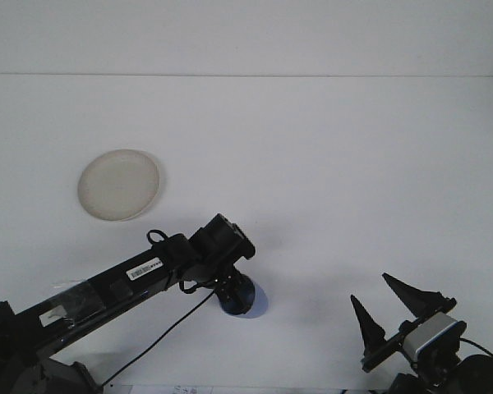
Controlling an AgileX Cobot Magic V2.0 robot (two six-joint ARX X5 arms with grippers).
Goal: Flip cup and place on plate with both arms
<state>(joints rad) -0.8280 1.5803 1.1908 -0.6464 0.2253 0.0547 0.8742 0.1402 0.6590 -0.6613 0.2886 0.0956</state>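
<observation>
The blue cup [260, 302] leans to the left on the white table near the front centre, with only its right edge showing. My left gripper [234, 295] is down over the cup and hides most of it. The cream plate [118, 184] lies flat and bare at the left, well away from the cup. My right gripper [370, 289] rests open at the front right, with nothing between its fingers and far from both cup and plate.
The left arm [107, 287] stretches diagonally from the front left corner to the cup. The table's far edge [246, 75] runs across the top of the view.
</observation>
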